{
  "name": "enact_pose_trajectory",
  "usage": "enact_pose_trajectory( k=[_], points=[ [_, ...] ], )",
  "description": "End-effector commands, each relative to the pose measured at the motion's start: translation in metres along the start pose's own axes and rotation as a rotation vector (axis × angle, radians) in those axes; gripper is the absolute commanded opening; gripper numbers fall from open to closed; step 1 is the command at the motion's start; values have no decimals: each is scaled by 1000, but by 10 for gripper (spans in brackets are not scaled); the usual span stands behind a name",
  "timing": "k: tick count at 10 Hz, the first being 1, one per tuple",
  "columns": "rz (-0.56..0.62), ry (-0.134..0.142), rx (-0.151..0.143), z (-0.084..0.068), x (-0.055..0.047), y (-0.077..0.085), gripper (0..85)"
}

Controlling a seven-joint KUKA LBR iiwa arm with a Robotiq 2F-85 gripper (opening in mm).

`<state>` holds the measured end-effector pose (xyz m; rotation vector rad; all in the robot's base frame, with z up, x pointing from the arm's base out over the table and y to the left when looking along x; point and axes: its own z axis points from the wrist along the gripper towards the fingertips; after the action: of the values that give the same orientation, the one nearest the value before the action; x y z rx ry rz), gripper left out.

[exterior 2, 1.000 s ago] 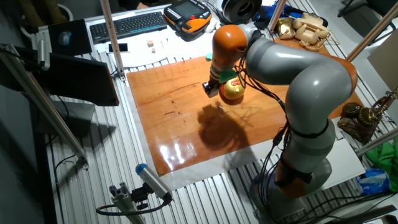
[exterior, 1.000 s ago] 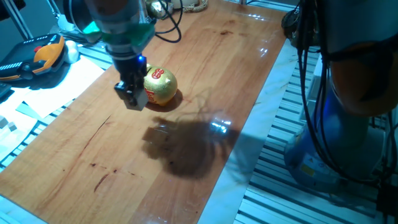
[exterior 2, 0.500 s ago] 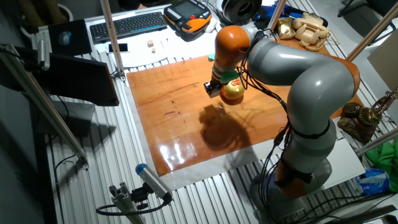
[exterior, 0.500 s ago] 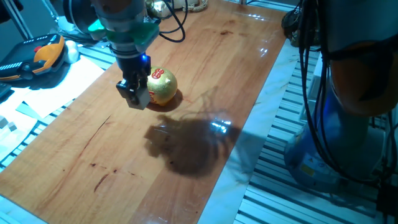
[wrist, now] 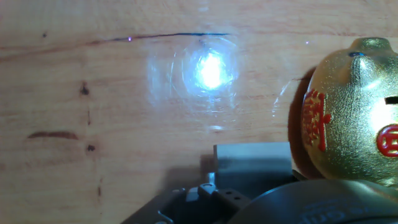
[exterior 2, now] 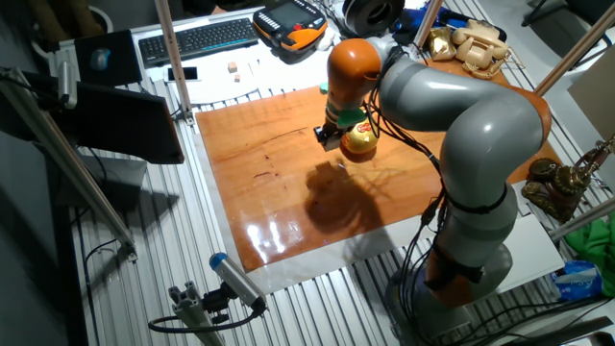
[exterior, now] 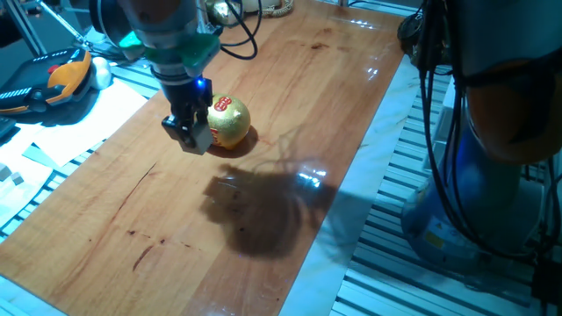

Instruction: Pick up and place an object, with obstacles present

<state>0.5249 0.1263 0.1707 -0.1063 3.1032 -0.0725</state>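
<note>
Arm over wooden counter, jaws clamped on something beside gold piggy bank.

The grey-and-orange arm (exterior 2: 452, 125) reaches across the wooden counter (exterior: 290, 105), its dark shadow (exterior: 263, 206) lying on the wood on the near side of the jaws in one fixed view. The gripper (exterior: 190, 136) points downward, raised off the counter. The piggy bank (exterior: 226, 121), gold with red markings, sits on the counter just beside the jaws, on their right in the hand view (wrist: 351, 112); cannot tell if they touch. The jaws are about half open, most likely closed on something, clear of the surface. Hand view: a bright light reflection (wrist: 210, 70) on the wood ahead of the jaws; what they hold is not distinguishable there.
</note>
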Motion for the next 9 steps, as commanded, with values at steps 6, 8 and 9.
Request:
enact_pose_trajectory(
  k=[6, 8, 9],
  points=[
    [-24, 1, -21, -19, -29, -47, 0],
    [-54, -6, -31, -26, -37, -74, 0],
    [-68, -9, -29, -28, -39, -87, 0]
  ],
)
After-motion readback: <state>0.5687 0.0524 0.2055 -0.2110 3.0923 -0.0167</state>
